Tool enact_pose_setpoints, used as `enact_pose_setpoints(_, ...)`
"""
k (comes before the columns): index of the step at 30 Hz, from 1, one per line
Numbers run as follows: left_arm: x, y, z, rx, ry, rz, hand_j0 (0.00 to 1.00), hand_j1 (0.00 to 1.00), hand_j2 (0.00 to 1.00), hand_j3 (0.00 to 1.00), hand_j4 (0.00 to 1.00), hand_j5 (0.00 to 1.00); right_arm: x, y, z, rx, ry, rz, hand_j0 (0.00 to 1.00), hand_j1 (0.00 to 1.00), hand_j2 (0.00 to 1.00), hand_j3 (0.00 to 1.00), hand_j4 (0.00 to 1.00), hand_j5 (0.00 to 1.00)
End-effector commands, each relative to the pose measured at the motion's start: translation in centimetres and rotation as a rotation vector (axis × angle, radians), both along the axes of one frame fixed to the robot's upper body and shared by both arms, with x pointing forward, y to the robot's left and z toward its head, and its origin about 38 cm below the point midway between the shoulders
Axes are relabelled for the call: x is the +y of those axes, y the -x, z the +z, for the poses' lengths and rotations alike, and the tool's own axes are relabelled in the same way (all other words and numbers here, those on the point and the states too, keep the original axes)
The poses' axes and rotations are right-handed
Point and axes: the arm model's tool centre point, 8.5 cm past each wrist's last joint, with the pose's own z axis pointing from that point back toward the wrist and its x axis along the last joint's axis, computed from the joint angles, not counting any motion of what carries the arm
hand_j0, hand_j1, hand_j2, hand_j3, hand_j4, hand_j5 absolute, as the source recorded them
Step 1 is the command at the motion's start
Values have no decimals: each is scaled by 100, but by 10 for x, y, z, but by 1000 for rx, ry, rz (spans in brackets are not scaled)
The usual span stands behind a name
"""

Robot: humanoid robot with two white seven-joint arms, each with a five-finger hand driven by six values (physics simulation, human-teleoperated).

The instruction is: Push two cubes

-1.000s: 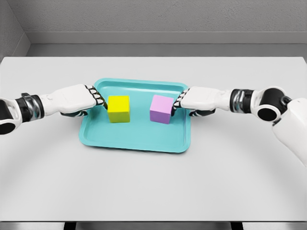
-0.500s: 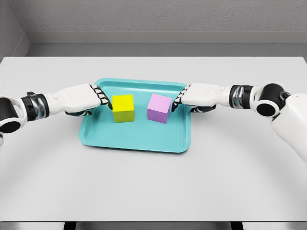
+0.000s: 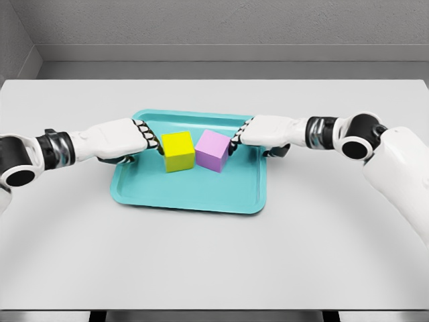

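Item one, my left hand [image 3: 127,139]: it reaches in from the table's left edge and lies over the left rim of the tray. Its fingers are curled into a loose fist that grips nothing, and only the fingertips are at the left face of the yellow cube.

Item two, the yellow cube [image 3: 178,151]: it sits on the tray floor, left of the tray's middle and nearer the far rim than the near one. It is turned slightly, so its right edge is just beside the purple cube; I cannot tell whether the two touch.

Item three, the purple cube [image 3: 214,150]: it sits on the tray floor at about the tray's middle, also toward the far rim, rotated so one corner points at the near rim.

Item four, my right hand [image 3: 261,132]: it comes in from the table's right edge across the tray's right rim. Its fingers are likewise curled and hold nothing, the fingertips [image 3: 236,139] set against the purple cube's right face.

Item five, the teal tray [image 3: 194,198]: a shallow rectangle with rounded corners, lying flat at the centre of the grey table [image 3: 214,261].
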Motion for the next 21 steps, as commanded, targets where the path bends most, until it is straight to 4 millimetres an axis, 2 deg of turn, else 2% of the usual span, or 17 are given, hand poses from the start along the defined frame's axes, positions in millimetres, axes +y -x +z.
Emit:
enact_pose_setpoints(1, 1, -1, 1, 3, 8, 6, 75, 75, 75, 75, 75, 75, 2, 0, -5, 2, 15, 2, 66, 66, 66, 66, 66, 66)
enact_pose_setpoints(4, 7, -2, 1, 3, 5, 19, 74, 74, 74, 74, 74, 74, 1, -3, -2, -7, 22, -2, 66, 66, 66, 66, 66, 66)
enact_pose_setpoints(6, 9, -3, 0, 8, 3, 27, 70, 70, 70, 70, 70, 70, 5, -8, -5, -2, 30, -11, 66, 66, 66, 66, 66, 66)
enact_pose_setpoints(11, 19, -6, 0, 10, -3, 53, 70, 70, 70, 70, 70, 70, 6, -10, -8, 6, 29, -17, 66, 66, 66, 66, 66, 66)
enact_pose_setpoints(21, 35, -10, 9, -9, -3, 92, 70, 70, 70, 70, 70, 70, 15, -20, 8, -24, 25, -11, 66, 66, 66, 66, 66, 66)
